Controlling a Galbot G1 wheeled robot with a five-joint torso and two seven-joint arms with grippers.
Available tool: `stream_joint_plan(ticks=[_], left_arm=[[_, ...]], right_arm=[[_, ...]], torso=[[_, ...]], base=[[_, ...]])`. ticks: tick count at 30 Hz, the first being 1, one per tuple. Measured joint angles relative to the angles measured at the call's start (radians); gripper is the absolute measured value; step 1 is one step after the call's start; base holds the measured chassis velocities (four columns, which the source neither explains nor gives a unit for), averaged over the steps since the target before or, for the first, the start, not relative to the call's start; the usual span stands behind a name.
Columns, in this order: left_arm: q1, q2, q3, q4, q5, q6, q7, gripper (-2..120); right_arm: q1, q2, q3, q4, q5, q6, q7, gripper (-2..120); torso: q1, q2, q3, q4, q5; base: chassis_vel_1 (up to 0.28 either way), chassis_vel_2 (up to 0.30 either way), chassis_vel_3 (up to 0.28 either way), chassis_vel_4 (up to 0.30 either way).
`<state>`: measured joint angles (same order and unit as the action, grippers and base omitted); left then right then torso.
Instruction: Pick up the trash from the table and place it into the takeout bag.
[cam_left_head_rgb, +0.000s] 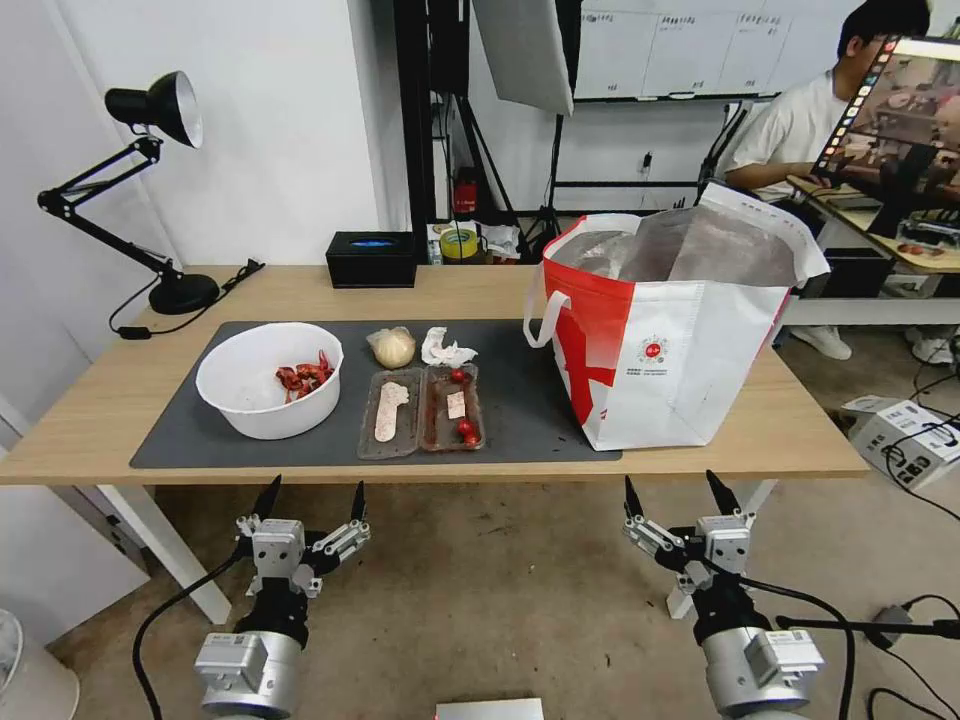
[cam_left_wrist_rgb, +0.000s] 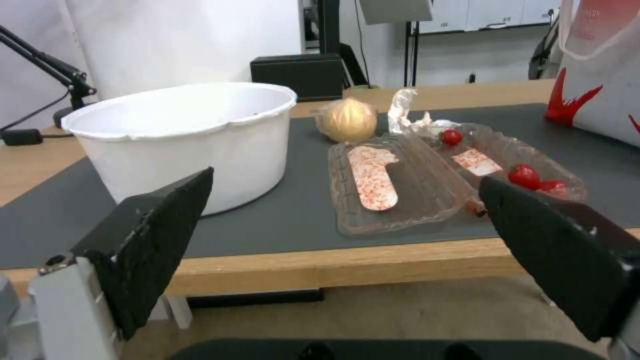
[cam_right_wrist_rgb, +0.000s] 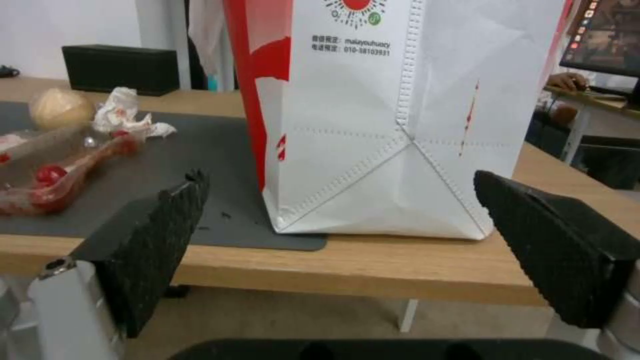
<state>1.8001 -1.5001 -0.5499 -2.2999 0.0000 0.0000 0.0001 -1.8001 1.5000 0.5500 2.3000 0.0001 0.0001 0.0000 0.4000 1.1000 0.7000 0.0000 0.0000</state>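
Your counter (cam_left_head_rgb: 300, 292) is a long light wood top against a white wall, with a dark grey mat (cam_left_head_rgb: 520, 400) covering most of its middle. On the right end stands the takeout bag (cam_left_head_rgb: 670, 350), white and red, mouth open with its foil lining showing from the head view; its base sits partly on the mat and partly on bare wood, which your right wrist view makes plain along with the printed logo and stitched seams. To the left on the mat sits the white bowl (cam_left_head_rgb: 268, 380); from the head you see red shells inside, while the left wrist view gives you its outer wall and dented rim. Between bowl and bag lies the clear hinged tray (cam_left_head_rgb: 422, 412), open flat, with a pale speckled scrap in one half and small tomatoes in the other. Just behind the tray rest the wrapped bun (cam_left_head_rgb: 392, 347) and, beside it, the crumpled tissue (cam_left_head_rgb: 444, 349), apart from each other. A black tissue box (cam_left_head_rgb: 371, 259) stands at the counter's far edge, and a black desk lamp (cam_left_head_rgb: 150, 180) at the far left corner. Your left end effector (cam_left_head_rgb: 311, 500) hangs a little above and in front of the counter's near edge, opposite the bowl and tray, fingers spread apart and empty. Your right end effector (cam_left_head_rgb: 680, 493) hangs likewise opposite the bag, fingers apart, gripping nothing.
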Motion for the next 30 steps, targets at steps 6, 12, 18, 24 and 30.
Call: stream_joint_plan(ticks=[6,12,18,24,30], left_arm=[[0.000,0.000,0.000,0.000,0.000,0.000,0.000,100],[0.000,0.000,0.000,0.000,0.000,0.000,0.000,100],[0.000,0.000,0.000,0.000,0.000,0.000,0.000,100],[-0.004,-0.001,0.002,-0.002,-0.027,0.041,-0.034,100],[-0.025,-0.007,0.013,-0.019,-0.147,0.230,-0.192,100]], right_arm=[[0.000,0.000,0.000,0.000,0.000,0.000,0.000,100],[0.000,0.000,0.000,0.000,0.000,0.000,0.000,100],[0.005,-0.011,-0.001,0.000,0.007,-0.006,0.001,100],[0.050,-0.085,-0.007,-0.013,0.060,-0.066,0.018,100],[0.125,-0.210,-0.019,-0.036,0.149,-0.161,0.047,100]], torso=[[0.000,0.000,0.000,0.0000,0.0000],[0.000,0.000,0.000,0.0000,0.0000],[0.000,0.000,0.000,-0.0002,0.0000],[0.000,0.000,0.000,-0.0001,0.0001],[0.000,0.000,0.000,-0.0001,0.0002]], base=[[0.000,0.000,0.000,0.000],[0.000,0.000,0.000,0.000],[0.000,0.000,0.000,0.000],[0.000,0.000,0.000,0.000],[0.000,0.000,0.000,0.000]])
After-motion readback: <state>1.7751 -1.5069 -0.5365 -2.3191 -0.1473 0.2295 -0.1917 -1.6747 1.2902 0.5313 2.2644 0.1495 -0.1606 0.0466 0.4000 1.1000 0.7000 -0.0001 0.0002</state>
